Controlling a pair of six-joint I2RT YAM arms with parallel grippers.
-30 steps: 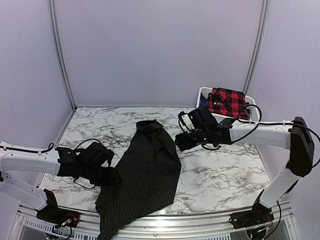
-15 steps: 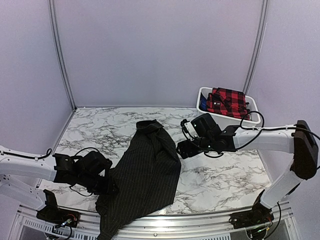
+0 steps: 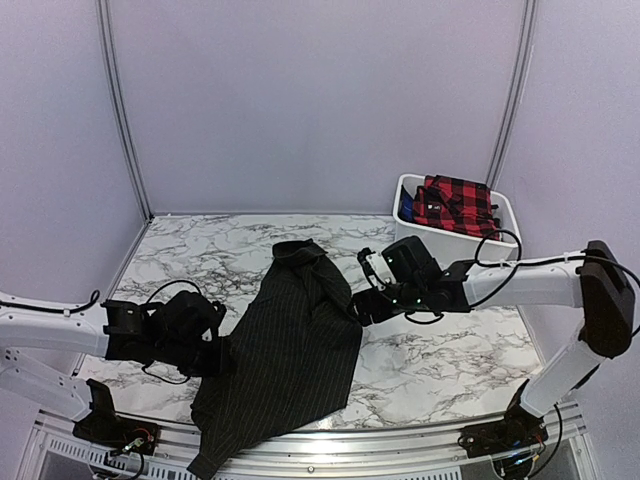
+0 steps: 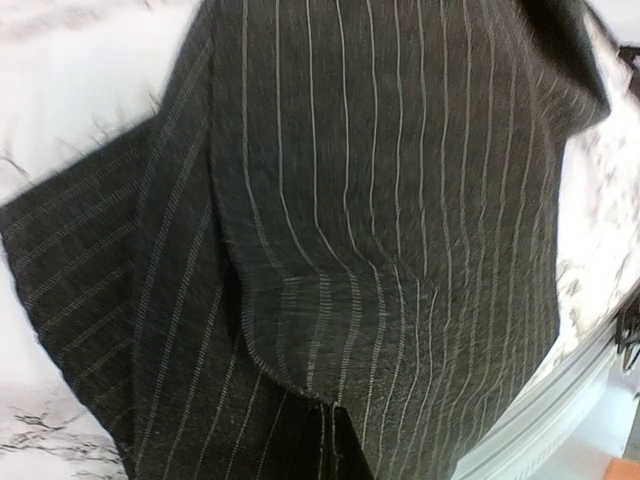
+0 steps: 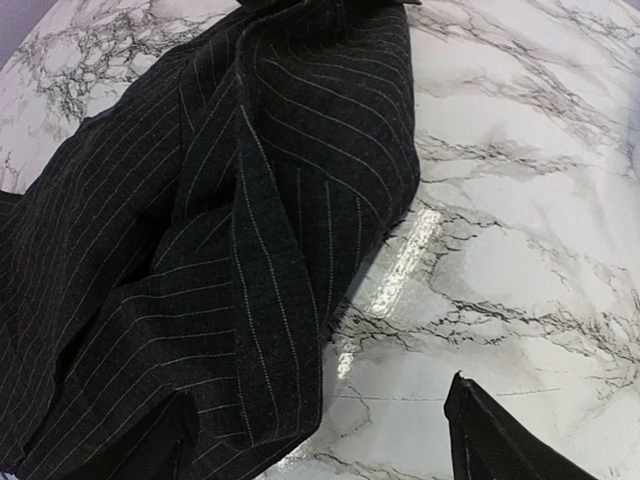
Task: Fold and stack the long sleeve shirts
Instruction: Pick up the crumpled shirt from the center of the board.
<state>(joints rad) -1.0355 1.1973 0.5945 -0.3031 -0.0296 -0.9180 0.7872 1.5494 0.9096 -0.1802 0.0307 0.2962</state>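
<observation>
On seemingly marble table point(image 3: 450, 350), shirt point(image 3: 300, 340); pale walls point(image 3: 320, 100)

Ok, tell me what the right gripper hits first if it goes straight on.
Probably the shirt: the open right gripper points at its edge, one finger over cloth, the other over bare table. Depth is unclear, so the table could come at the same moment.

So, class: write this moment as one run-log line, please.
left gripper: shut on pinstripe shirt left edge | right gripper: open by right edge | plaid shirt: in bin
</observation>
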